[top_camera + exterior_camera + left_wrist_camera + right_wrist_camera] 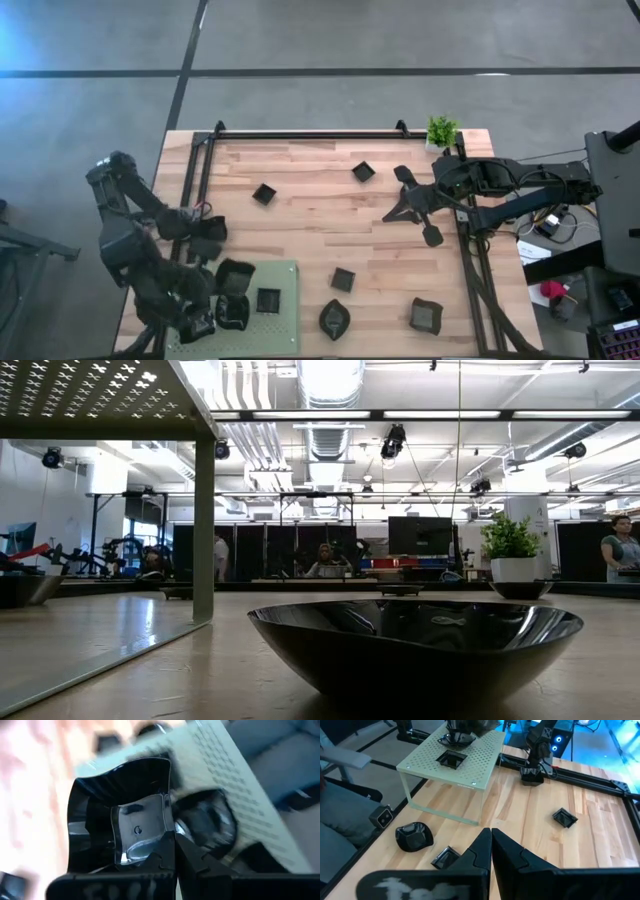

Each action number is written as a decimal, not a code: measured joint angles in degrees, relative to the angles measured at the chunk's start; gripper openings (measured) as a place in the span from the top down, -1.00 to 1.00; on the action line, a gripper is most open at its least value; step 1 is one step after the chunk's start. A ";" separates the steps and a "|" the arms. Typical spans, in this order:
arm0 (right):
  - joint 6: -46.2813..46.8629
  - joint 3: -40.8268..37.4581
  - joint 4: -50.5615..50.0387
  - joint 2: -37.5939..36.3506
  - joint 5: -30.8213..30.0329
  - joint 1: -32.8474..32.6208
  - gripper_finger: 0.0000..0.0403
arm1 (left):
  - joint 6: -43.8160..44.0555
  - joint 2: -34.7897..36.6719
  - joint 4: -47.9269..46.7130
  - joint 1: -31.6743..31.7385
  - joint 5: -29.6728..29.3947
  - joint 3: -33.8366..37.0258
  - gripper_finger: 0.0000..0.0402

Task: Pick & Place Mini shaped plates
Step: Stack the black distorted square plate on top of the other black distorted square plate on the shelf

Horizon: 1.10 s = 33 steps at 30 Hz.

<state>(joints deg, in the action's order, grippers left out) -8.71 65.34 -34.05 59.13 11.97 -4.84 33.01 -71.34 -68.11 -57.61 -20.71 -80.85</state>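
Left gripper pinched on a wavy-edged black dish above the green perforated mat | lower level beside the square dish | right gripper shut, empty, mid-table.

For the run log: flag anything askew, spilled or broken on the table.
Nothing stands out. The plates lie flat and whole, some on the table, some on the green mat; the plant stands upright. The left gripper is shut over the mat, the right gripper shut above the table.
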 joint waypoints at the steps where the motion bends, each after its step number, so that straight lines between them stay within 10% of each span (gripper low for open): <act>1: -0.17 0.00 0.01 0.00 0.00 -0.01 0.96 | 1.11 -0.89 -0.28 -0.36 1.45 -0.77 1.00; 18: -1.29 0.00 -0.03 0.00 -0.02 0.00 0.96 | 18.67 -9.02 -10.45 -11.28 -7.18 -17.71 1.00; 33: -2.36 0.00 -0.05 0.00 -0.02 0.00 0.96 | 28.49 -14.43 -8.97 -12.41 -0.77 -18.35 1.00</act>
<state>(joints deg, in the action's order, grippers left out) -11.07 65.34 -34.10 59.13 11.94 -4.84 61.50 -85.78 -77.08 -70.02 -21.48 -99.20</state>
